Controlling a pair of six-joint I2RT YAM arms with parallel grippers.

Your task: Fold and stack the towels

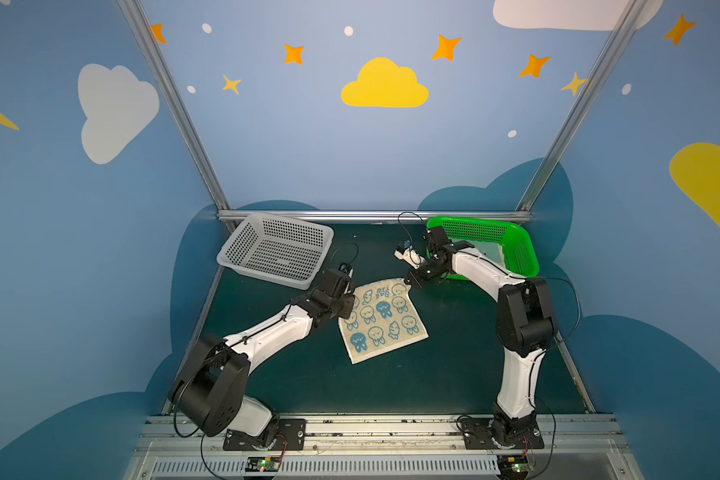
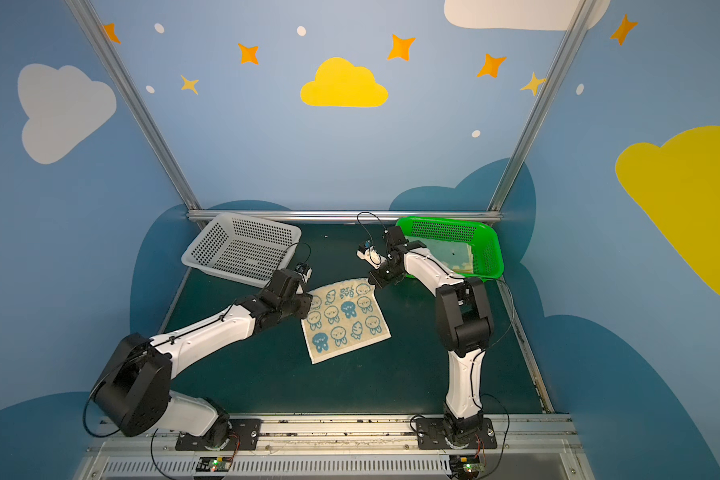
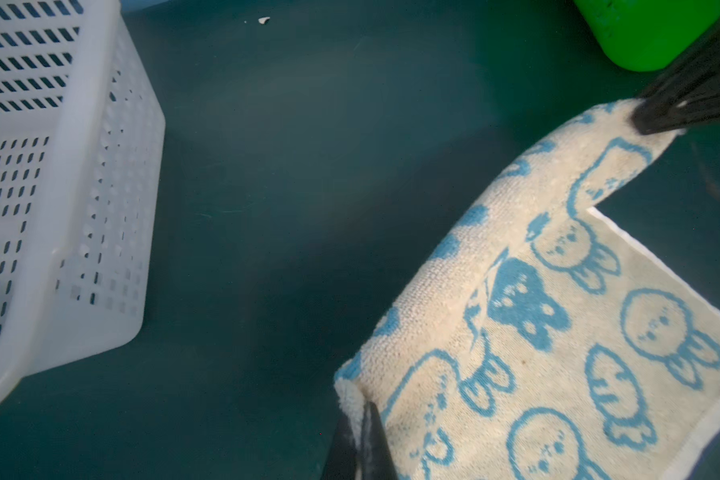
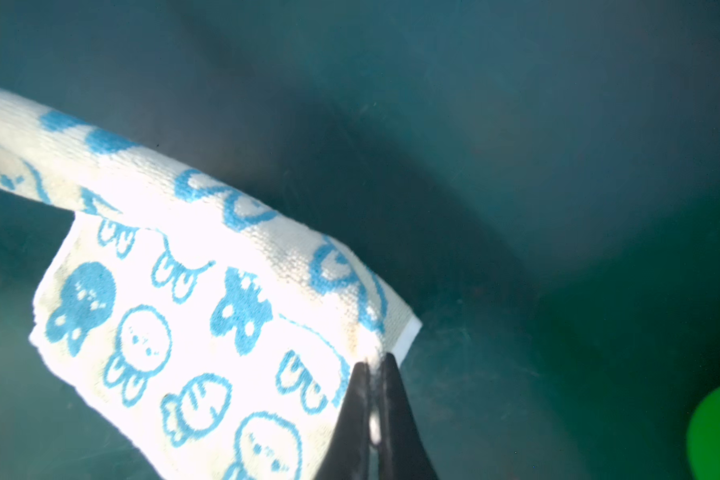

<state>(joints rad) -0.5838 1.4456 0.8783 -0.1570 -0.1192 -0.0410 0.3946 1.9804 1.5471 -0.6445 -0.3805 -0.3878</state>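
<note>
On the green mat [image 1: 287,374] between my arms: the rabbit towel [image 1: 381,322], pinched at both far corners.
My left gripper [image 3: 364,411] is clamped on the far-left corner and my right gripper [image 4: 373,365] on the far-right one, so the lifted edge runs across from jaw to jaw and curls over. The rest lies flat, stretching from that edge toward my bases, slightly skewed. I judge the fold means carrying both corners together toward the free near edge.
</note>
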